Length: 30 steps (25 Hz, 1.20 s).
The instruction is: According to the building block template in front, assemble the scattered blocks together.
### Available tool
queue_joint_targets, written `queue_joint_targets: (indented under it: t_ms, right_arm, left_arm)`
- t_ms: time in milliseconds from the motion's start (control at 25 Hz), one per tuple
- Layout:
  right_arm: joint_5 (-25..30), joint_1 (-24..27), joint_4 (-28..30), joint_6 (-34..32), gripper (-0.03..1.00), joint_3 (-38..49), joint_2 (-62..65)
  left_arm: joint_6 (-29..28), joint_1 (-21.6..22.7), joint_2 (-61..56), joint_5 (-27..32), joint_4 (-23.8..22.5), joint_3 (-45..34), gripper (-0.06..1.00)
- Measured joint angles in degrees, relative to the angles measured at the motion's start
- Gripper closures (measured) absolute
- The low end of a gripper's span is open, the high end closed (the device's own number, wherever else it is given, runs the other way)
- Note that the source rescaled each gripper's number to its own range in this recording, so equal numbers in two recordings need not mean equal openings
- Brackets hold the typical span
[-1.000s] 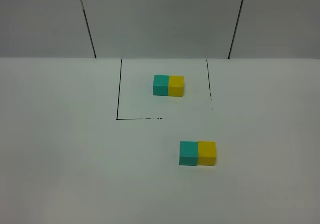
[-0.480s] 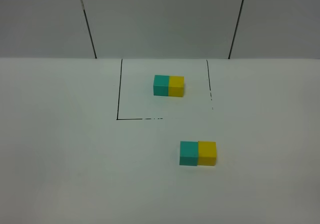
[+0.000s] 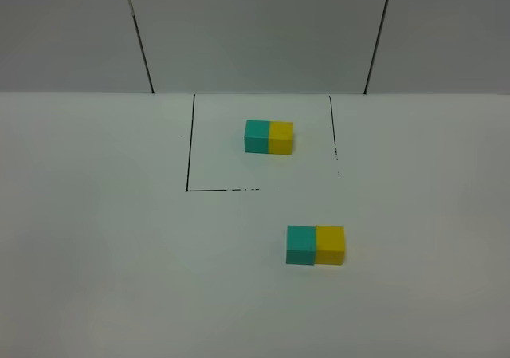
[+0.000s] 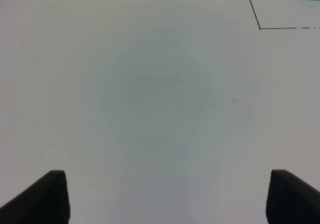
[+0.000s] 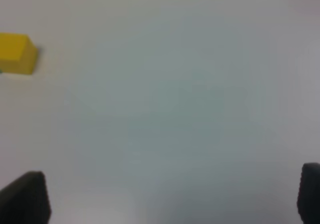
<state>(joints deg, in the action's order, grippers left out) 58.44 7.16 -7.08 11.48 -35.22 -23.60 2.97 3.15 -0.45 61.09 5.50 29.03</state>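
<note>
So we judge job done: teal cube (image 3: 300, 244) touching yellow cube (image 3: 330, 243), matching template (image 3: 268, 136). Left gripper (image 4: 160, 196), right gripper (image 5: 170, 196) both spread, empty; keep clear, no nudging.

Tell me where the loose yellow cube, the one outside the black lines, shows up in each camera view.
Exterior high: the loose yellow cube sits right of centre, low in the picture, touching the loose teal cube.
Left wrist: not in it; only a teal corner and the black line show.
Right wrist: it shows at the picture's edge.
Shared landmark: the white table.
</note>
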Motion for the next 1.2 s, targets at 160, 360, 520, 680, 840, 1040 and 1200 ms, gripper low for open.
queue_joint_targets:
  t_ms: [160,360,520,680,840,1040,1200]
  right_arm:
    - [-0.02,-1.76,-0.76,0.00,-0.03,4.13,6.70]
    - [0.04,-4.76,-1.31,0.00,-0.03,5.05,12.42]
    - [0.80,-5.86,-1.76,-0.06,-0.03,5.42,13.85]
    - [1.69,-6.08,-2.05,-0.06,-0.03,5.57,14.69]
    - [2.13,-6.12,-2.15,-0.14,-0.03,6.30,17.04]
    - [2.18,-6.12,-1.85,-1.00,-0.03,6.44,19.83]
    - [2.18,-6.12,-0.80,-2.34,-0.03,6.44,21.76]
  left_arm:
    - [0.00,0.00,0.00,0.00,0.00,0.00,0.23]
    - [0.00,0.00,0.00,0.00,0.00,0.00,0.23]
    - [0.00,0.00,0.00,0.00,0.00,0.00,0.23]
    - [0.00,0.00,0.00,0.00,0.00,0.00,0.23]
    - [0.00,0.00,0.00,0.00,0.00,0.00,0.23]
    - [0.00,0.00,0.00,0.00,0.00,0.00,0.23]
    - [0.00,0.00,0.00,0.00,0.00,0.00,0.23]
